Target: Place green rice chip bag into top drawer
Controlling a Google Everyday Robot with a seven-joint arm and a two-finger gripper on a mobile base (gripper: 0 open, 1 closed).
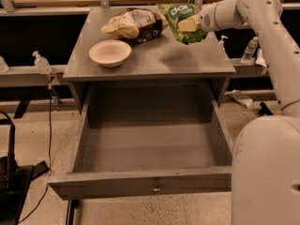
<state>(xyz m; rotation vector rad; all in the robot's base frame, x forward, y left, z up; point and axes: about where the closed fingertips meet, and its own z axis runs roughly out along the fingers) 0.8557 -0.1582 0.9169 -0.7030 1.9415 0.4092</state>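
The green rice chip bag (182, 20) is bright green with a dark round logo. It hangs in the air above the back right of the grey tabletop (154, 60). My gripper (191, 25) is shut on the bag's right side, at the end of the white arm reaching in from the right. The top drawer (145, 184) is pulled wide open below the tabletop, with a small metal knob (155, 188) on its front panel. Its inside holds nothing.
A brown, tan and white snack bag (133, 25) lies at the back of the tabletop. A cream bowl (110, 53) sits at the left. My white base (267, 172) stands at the drawer's right. Small bottles (41, 62) stand on side ledges. Cables run on the floor at left.
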